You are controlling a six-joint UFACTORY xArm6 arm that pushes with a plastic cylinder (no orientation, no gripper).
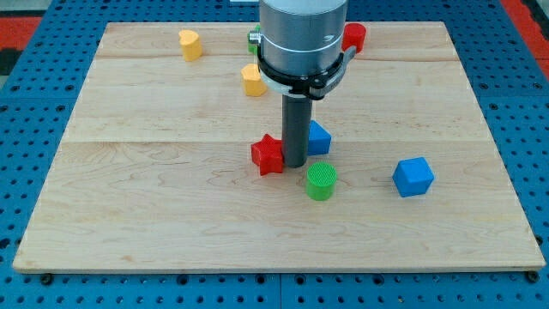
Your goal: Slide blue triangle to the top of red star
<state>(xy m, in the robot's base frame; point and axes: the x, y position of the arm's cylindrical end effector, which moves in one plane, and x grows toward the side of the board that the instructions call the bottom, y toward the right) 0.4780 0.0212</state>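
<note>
my tip (294,165) sits between the red star (268,155) and the blue triangle (318,137), touching or nearly touching both; the triangle lies just right of the star and slightly higher, half hidden behind the rod. there are no fingers here, only the rod. the push looks about midway: next i would need to get to the triangle's right side and nudge it leftward, above the star. the wooden table (154,215) has free space there, on a blue pegboard.

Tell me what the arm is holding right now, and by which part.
Nothing is held. My tip only pushes; it stands between the red star and the blue triangle, which the rod partly hides.
</note>
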